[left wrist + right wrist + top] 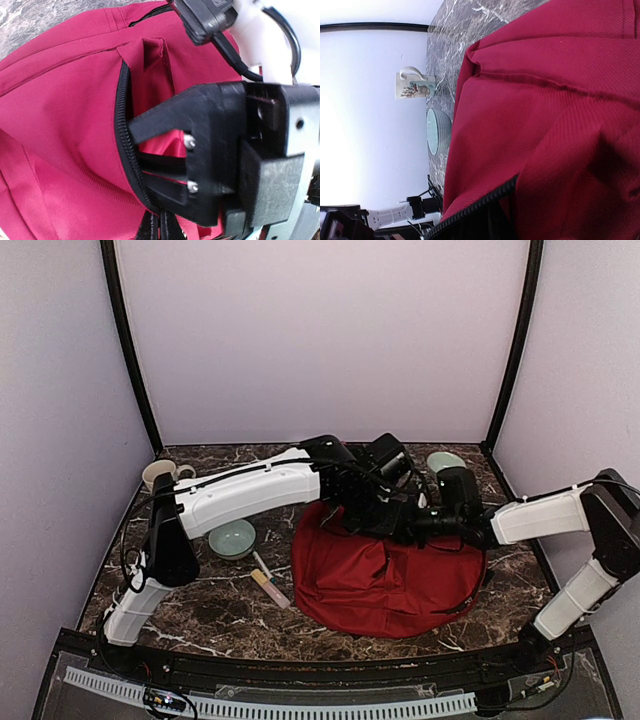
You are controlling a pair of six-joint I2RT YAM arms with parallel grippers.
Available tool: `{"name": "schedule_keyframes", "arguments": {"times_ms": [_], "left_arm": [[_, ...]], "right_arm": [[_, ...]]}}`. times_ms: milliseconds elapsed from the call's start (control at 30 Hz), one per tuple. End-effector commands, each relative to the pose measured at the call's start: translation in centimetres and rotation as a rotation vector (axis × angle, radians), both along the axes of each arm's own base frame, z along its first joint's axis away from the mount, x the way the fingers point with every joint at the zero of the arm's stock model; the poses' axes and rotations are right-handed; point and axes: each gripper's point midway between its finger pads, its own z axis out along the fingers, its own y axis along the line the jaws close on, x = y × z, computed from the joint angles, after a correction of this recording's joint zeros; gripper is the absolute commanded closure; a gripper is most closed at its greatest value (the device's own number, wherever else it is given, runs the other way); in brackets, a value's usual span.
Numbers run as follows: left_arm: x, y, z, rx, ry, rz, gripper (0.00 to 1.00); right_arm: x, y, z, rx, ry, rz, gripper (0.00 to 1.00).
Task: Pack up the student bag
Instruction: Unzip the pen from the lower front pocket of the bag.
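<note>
Toward the right half of the dark marbled surface [200, 615], nearer its front edge, lies the student bag [385, 585], a slumped dark-red backpack of coarse woven cloth. It looks limp and light, so it would likely fold or drag rather than lift as one piece. The weave should give good purchase, while the glossy lining [165, 145] looks slick. The best hold is probably the stitched lip beside the black toothed zipper [122, 115], where the seam stiffens the cloth. The left pincer [140, 157] is closed there and appears to pinch that lip, raising a fold. The right pincer [408, 524] hovers at the bag's far edge; I cannot tell how its jaws stand.
</note>
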Motion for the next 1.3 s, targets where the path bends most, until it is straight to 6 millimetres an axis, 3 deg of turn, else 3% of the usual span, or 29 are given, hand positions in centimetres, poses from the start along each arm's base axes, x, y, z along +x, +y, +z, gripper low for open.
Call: {"name": "schedule_keyframes", "arguments": {"times_ms": [0, 200, 633, 800, 967, 1267], "left_arm": [[-0.2, 0.4, 5.0, -0.095, -0.033, 0.007, 1.0], [0.0, 0.6, 4.7, -0.094, -0.029, 0.021, 1.0], [0.0, 0.7, 3.1, -0.078, -0.006, 0.039, 1.0], [0.0, 2.1, 0.9, -0.014, 0.026, 0.093, 1.0], [0.8, 4.3, -0.3, 0.047, 0.058, 0.184, 1.0], [0.7, 3.7, 0.0, -0.016, 0.088, 0.164, 1.0]], "right_arm": [[-2.4, 1.5, 4.1, 0.095, -0.112, 0.133, 0.74], [-3.9, 0.3, 5.1, -0.003, -0.162, 0.181, 0.5], [-5.6, -4.7, 3.5, -0.322, -0.161, 0.153, 0.48], [-5.3, -6.9, 2.4, -0.472, -0.112, 0.096, 0.48], [-4.8, -6.6, 2.4, -0.501, -0.097, 0.095, 0.47], [-2.5, -4.9, 1.9, -0.604, -0.057, 0.072, 0.45]]}}
